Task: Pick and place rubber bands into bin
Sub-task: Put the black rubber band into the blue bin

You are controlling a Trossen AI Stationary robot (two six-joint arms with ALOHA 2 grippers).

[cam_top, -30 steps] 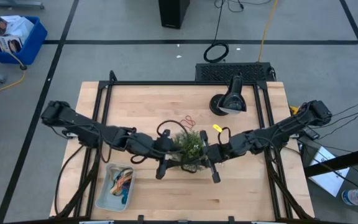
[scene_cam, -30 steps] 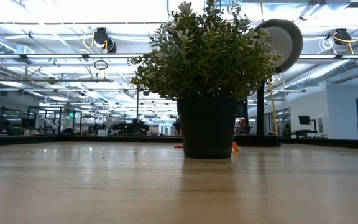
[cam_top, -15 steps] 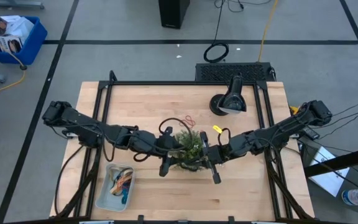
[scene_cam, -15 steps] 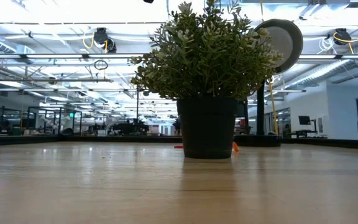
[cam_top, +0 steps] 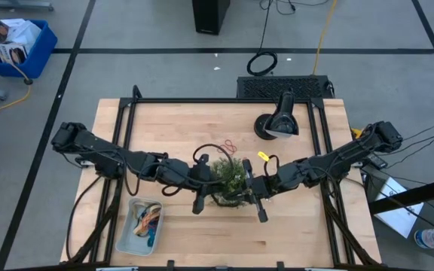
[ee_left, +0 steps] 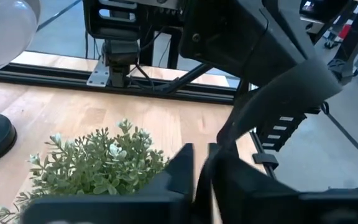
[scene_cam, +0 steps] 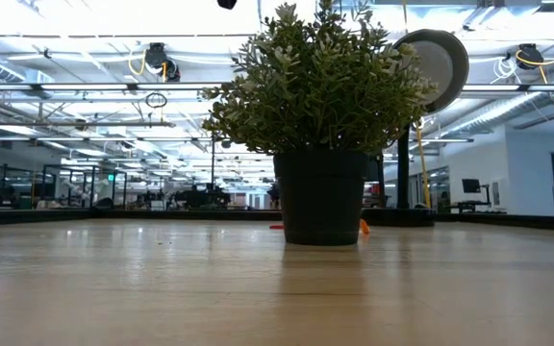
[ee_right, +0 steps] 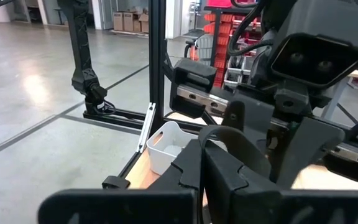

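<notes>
Rubber bands (cam_top: 227,145) are seen as a small red tangle on the bare wood just behind the plant (cam_top: 230,175), and more are heaped in the bin (cam_top: 127,235) at the table's near left corner. The left gripper (cam_top: 200,197) is held beside the plant's left flank, its fingers (ee_left: 180,169) nearly together with only a slit between them — a black band runs through that slit. The right gripper (cam_top: 258,202) is parked on the plant's other side, clamped closed on a black band. A snag is likely: with both arms crowding the foliage, the pot (scene_cam: 320,208) could be nudged or tipped. From table height only red and orange slivers are glimpsed at the pot's base; the loose bands are hidden from both wrist cameras.
</notes>
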